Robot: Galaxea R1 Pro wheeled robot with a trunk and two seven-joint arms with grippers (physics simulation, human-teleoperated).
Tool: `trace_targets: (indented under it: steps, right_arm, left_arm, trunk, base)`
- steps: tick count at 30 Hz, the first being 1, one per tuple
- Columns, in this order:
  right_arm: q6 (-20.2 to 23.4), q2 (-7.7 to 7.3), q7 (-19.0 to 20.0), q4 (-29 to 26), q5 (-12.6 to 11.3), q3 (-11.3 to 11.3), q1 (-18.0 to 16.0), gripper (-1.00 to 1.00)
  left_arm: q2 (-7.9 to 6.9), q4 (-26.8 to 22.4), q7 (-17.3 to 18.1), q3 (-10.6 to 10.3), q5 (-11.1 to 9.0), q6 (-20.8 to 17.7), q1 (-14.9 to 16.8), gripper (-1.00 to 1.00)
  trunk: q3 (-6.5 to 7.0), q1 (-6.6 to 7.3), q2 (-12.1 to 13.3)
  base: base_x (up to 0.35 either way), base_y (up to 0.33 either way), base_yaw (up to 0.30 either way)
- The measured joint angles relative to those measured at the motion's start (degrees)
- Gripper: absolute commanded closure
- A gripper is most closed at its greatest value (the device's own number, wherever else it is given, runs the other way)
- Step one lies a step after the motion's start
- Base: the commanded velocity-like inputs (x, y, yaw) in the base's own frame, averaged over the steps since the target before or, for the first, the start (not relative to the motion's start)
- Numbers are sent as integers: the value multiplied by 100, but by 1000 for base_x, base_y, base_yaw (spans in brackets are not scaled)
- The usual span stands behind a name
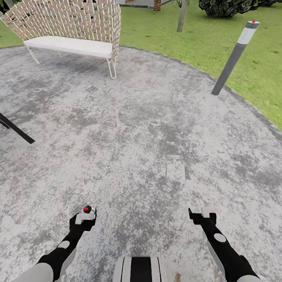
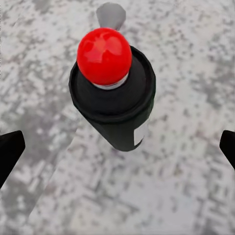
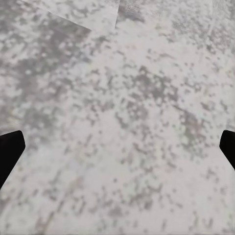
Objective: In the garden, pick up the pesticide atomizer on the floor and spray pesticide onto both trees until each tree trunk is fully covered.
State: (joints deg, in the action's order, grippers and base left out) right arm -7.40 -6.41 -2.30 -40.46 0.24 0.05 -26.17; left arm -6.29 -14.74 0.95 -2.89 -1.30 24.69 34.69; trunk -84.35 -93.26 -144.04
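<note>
Head view: robot on a round, mottled grey paved floor (image 1: 149, 133) bordered by grass (image 1: 219, 35). L gripper (image 1: 84, 220), low and left of the trunk, has the pesticide atomizer (image 1: 88, 209) at its tip. In the left wrist view the atomizer (image 2: 113, 93) (red ball top, black cylindrical body w/ a small white label) sits centred betw. the two dark fingers (image 2: 9, 152), which stand wide apart at the frame edges w/ clear gaps to the body; whether anything grips it cannot be told. R gripper (image 1: 202, 215) hangs over bare paving, fingers (image 3: 10, 152) spread wide, nothing betw. them. Beyond: wicker bench (image 1: 74, 27) w/ white seat, grey bollard lamp (image 1: 235, 56) at the paving edge, one thin trunk (image 1: 182, 15) on the grass, dark bush (image 1: 231, 7).
</note>
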Motion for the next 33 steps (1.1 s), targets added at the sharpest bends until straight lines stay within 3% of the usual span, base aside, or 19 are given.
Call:
trace_targets:
  steps: [33]
  right_arm:
    - [0,0,0,0,0,0,0,-100]
  left_arm:
    - [0,-5,0,0,2,0,0,-100]
  trunk:
    - [-2,0,0]
  base:
    - [27,12,0]
